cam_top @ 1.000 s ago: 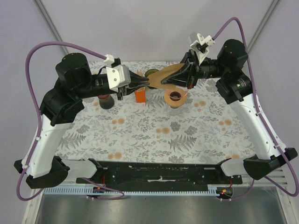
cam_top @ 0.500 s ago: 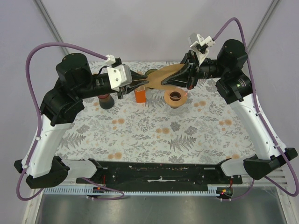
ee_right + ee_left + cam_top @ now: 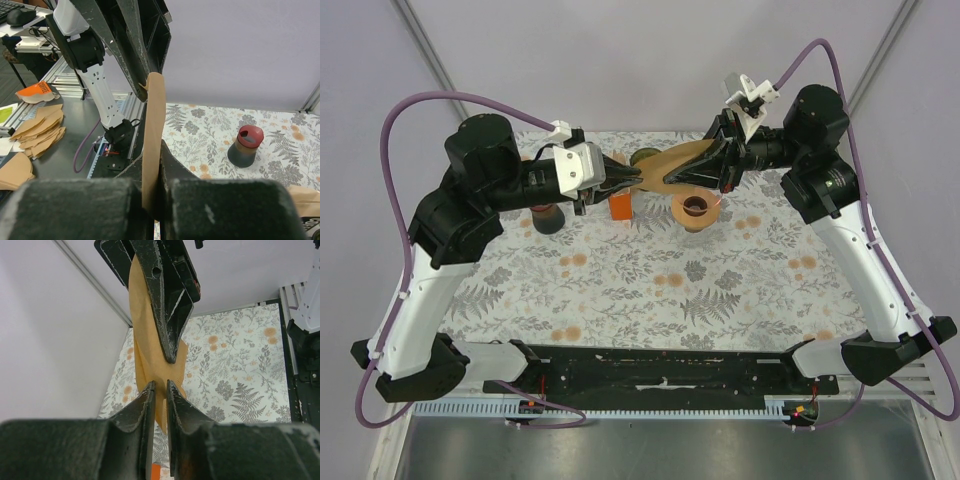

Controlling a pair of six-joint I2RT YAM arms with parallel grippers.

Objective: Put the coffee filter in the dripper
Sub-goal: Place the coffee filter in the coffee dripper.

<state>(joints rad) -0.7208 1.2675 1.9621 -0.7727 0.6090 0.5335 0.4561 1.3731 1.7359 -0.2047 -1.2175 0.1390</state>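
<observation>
The brown paper coffee filter (image 3: 670,165) hangs in the air at the back of the table, held between both grippers. My right gripper (image 3: 705,168) is shut on its right side; in the right wrist view the filter (image 3: 152,125) stands edge-on between the fingers of the right gripper (image 3: 156,150). My left gripper (image 3: 633,177) pinches its left edge; in the left wrist view the filter (image 3: 142,340) fills the narrow gap at the tips of the left gripper (image 3: 160,384). The brown dripper (image 3: 697,210) stands on the table just below the filter.
An orange block (image 3: 620,206) stands under the left gripper. A dark jar with a red lid (image 3: 548,216) is at the back left, also in the right wrist view (image 3: 245,146). Spare filters (image 3: 37,125) lie on the bench beyond the table.
The left gripper and its arm have hardly moved. The right gripper and the filter have hardly moved.
</observation>
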